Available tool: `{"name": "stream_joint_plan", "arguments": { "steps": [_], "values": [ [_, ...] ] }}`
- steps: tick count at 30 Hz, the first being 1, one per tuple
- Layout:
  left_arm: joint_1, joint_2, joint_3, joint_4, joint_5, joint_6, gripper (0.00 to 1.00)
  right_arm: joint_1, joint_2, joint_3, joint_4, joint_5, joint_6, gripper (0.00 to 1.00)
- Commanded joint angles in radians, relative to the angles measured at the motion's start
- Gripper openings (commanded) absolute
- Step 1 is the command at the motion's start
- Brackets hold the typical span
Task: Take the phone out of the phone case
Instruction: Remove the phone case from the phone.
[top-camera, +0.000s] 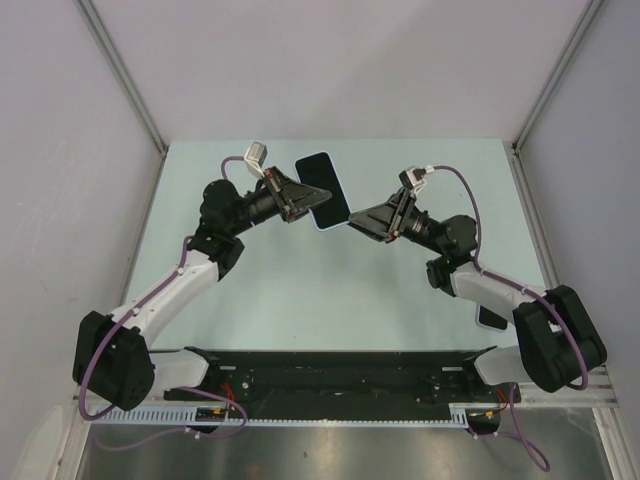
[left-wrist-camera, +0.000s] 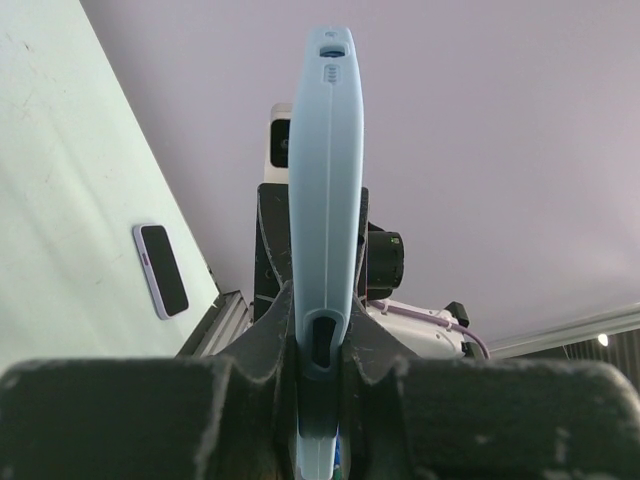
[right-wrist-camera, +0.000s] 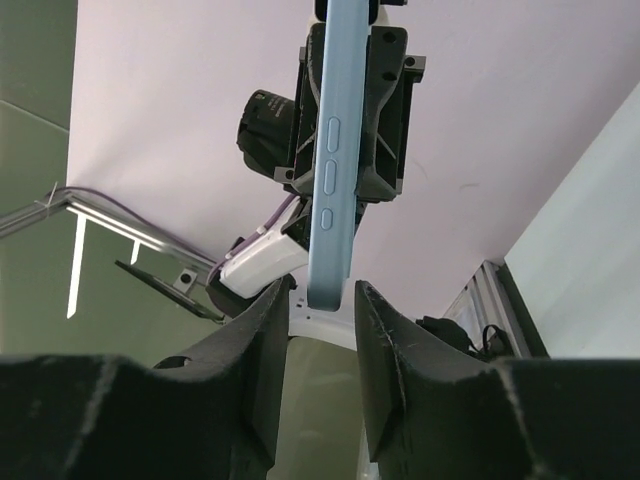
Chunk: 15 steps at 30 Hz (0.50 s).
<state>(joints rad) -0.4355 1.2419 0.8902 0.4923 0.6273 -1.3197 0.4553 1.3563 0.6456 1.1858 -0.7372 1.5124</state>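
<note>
Blue phone case (left-wrist-camera: 326, 190) clamped in left end effector (left-wrist-camera: 320, 345).

Counter (top-camera: 330, 290): pale green, middle of the top view.
Second phone (left-wrist-camera: 161, 270): flat on the counter, screen up, right of frame.
Walls (top-camera: 340, 60): pale lilac, upper frame.
</note>
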Motion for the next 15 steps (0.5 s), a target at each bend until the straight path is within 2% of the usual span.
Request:
{"name": "stream_joint_plan", "arguments": {
  "steps": [1, 4, 5, 7, 8, 13, 15],
  "values": [
    [0.004, -0.039, 0.012, 0.094, -0.011, -0.013, 0.00, 0.016, 0.017, 0.040, 0.115, 0.016, 0.035, 0.36],
    [0.006, -0.039, 0.006, 0.098, -0.006, -0.016, 0.00, 0.023, 0.032, 0.054, 0.113, 0.028, 0.035, 0.34],
    [0.006, -0.038, 0.004, 0.109, -0.006, -0.019, 0.00, 0.028, 0.043, 0.055, 0.121, 0.035, 0.040, 0.25],
    [0.006, -0.032, 0.001, 0.121, -0.006, -0.030, 0.00, 0.042, 0.059, 0.057, 0.147, 0.056, 0.061, 0.15],
    [0.006, -0.030, 0.001, 0.135, -0.006, -0.033, 0.00, 0.049, 0.067, 0.057, 0.184, 0.064, 0.072, 0.00],
    [0.006, -0.022, 0.000, 0.147, 0.002, -0.039, 0.00, 0.068, 0.159, 0.058, 0.415, 0.139, 0.182, 0.00],
    [0.006, -0.022, -0.004, 0.161, 0.000, -0.050, 0.00, 0.071, 0.162, 0.060, 0.417, 0.188, 0.223, 0.00]
  ]
}}
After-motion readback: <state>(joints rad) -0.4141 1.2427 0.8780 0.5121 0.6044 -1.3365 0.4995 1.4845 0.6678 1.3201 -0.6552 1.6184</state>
